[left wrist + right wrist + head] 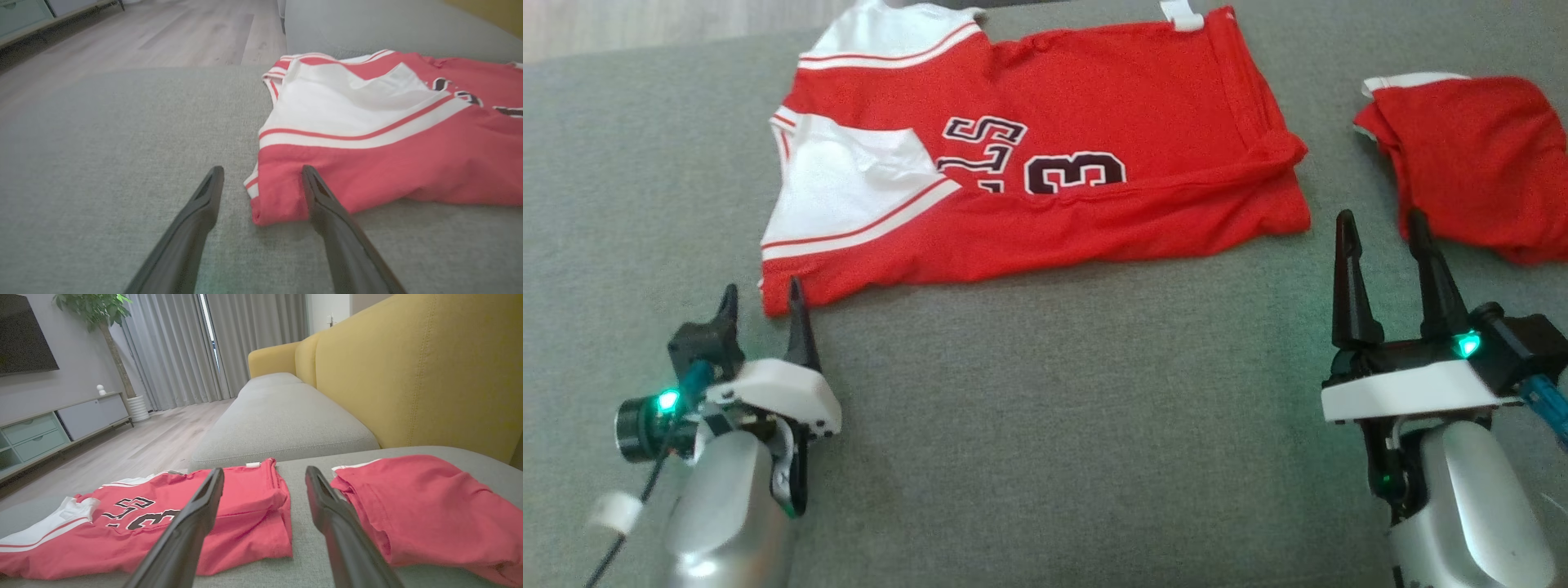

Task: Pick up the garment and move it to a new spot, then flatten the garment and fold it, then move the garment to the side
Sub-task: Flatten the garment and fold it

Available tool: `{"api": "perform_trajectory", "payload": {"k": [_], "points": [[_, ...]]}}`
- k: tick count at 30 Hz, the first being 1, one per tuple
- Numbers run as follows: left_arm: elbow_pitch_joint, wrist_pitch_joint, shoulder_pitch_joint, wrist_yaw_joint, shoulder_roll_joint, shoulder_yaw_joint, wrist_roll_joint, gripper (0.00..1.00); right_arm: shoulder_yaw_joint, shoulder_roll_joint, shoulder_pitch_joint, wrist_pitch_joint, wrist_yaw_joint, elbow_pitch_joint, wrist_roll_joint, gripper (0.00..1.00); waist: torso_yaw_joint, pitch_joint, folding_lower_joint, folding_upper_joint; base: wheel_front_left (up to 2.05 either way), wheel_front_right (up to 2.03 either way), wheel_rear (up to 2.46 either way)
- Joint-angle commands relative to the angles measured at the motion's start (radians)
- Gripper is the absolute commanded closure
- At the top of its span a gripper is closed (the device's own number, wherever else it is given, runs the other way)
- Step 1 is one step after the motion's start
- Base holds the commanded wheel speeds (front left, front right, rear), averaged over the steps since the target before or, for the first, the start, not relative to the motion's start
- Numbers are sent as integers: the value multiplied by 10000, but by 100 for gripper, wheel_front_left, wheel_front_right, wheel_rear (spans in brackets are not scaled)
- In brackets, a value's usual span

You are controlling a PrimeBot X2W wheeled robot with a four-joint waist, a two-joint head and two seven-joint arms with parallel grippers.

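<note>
Down at the near-left sits the left gripper (761, 286), jaws spread wide and empty, and look where they're aimed: in the left wrist view the near corner of the red-and-white jersey (1111, 98) lies right between the fingertips, which reads like a lineup for a pinch on that hem. That jersey stretches across the middle of the grey cushion (1054, 425), its near long edge doubled over so the dark number is cut in half, white sleeve panels at the left end, a rumpled ridge at the right end; I'd judge one fold is in and more remains. Over on the other side the right gripper (1380, 216), jaws equally wide and holding nothing, hovers just off the jersey's near-right corner, in the gap between it and a second red garment (1470, 155) bunched further right, probably placed for the matching corner. Beyond lie a yellow backrest (408, 375) and wood floor (163, 36).
</note>
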Motion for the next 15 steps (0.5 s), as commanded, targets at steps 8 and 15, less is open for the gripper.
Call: {"api": "perform_trajectory", "payload": {"k": [8,15], "points": [[1801,738,-1235,-20,484,511,-397,0,242,-11,-438,-93,-9,-394,205,0,-334,418,-2,0,0,0,0],[2545,921,-1543,-596,435,236,-490,100,166,-11,-474,-93,-9,-387,239,0,-311,472,-2,0,0,0,0]]}}
